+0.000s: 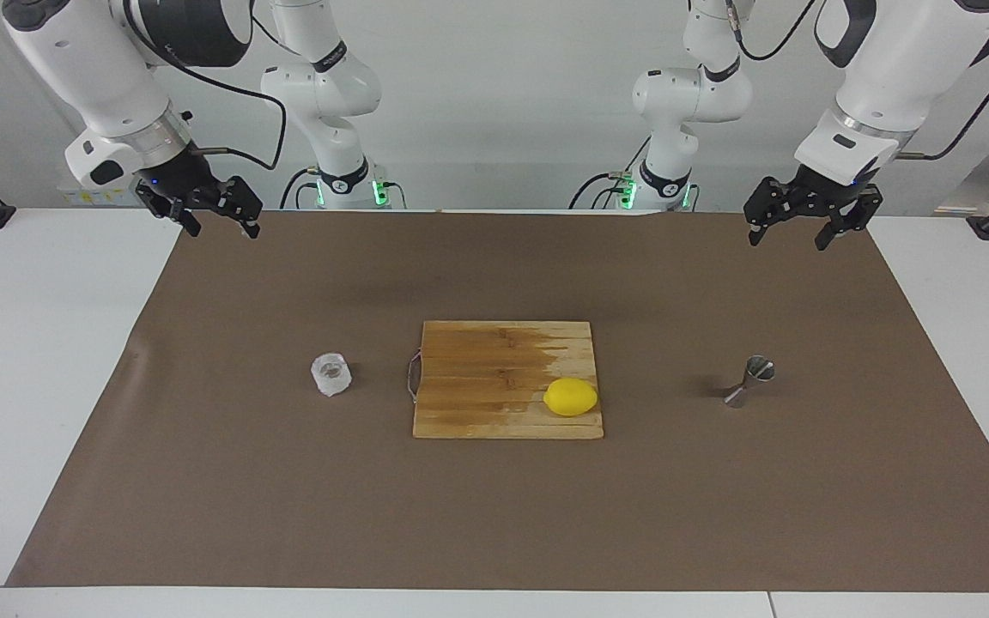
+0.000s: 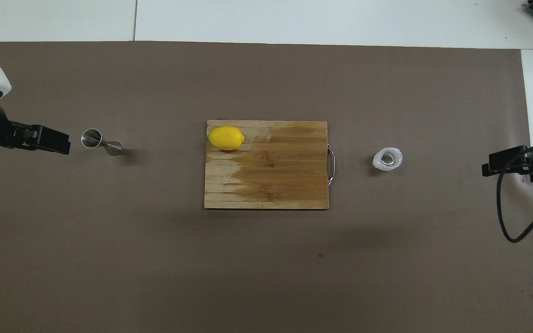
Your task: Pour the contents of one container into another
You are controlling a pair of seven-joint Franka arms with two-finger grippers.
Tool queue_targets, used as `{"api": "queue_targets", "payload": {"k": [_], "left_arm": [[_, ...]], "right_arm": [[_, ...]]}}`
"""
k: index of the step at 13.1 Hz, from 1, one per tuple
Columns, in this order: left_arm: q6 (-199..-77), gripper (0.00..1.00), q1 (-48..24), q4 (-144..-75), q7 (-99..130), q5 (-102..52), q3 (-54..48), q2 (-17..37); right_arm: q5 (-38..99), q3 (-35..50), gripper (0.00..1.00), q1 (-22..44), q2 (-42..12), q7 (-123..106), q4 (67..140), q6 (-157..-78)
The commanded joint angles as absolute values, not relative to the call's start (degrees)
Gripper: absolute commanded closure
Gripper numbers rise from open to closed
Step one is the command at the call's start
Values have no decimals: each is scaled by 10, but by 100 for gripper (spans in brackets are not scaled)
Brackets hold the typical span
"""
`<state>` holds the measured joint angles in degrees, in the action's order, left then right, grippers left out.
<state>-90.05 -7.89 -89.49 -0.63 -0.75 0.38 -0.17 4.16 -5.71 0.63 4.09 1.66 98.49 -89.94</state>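
Note:
The squat clear glass tumbler with frosty faceted walls stands on the brown mat toward the right arm's end of the table. The steel hourglass jigger stands on the mat toward the left arm's end. My right gripper hangs open and empty in the air over the mat's edge at its own end, well apart from the glass. My left gripper also hangs open and empty, over the mat at its end, well above the jigger. Both arms wait.
A wooden cutting board with a metal handle lies in the middle between the two containers. A yellow lemon rests on its corner nearest the jigger. The brown mat covers most of the white table.

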Motion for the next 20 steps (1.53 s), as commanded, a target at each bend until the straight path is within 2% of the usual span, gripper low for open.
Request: {"api": "queue_targets", "payload": {"k": [1,6,9,12,17,20], "left_arm": [[-889,0,-77,-901,1,-2,4,-11],[-893,0,-76,-901,20,-3,5,-11],[-885,0,-50,-897,44,-41,6,1],[-885,0,-26,-893,117,-80,7,36],[-883,0,35,-807,334,-171,7,147],[-892,0,70,-802,460,-237,7,180]], "right_arm": [[54,-56,0,4,50,17,993,-895],[54,-56,0,4,50,17,993,-895],[54,-56,0,4,50,17,993,-895],[54,-56,0,4,50,17,993,-895],[54,-56,0,4,50,17,993,-895],[54,-56,0,4,50,17,993,-895]]}}
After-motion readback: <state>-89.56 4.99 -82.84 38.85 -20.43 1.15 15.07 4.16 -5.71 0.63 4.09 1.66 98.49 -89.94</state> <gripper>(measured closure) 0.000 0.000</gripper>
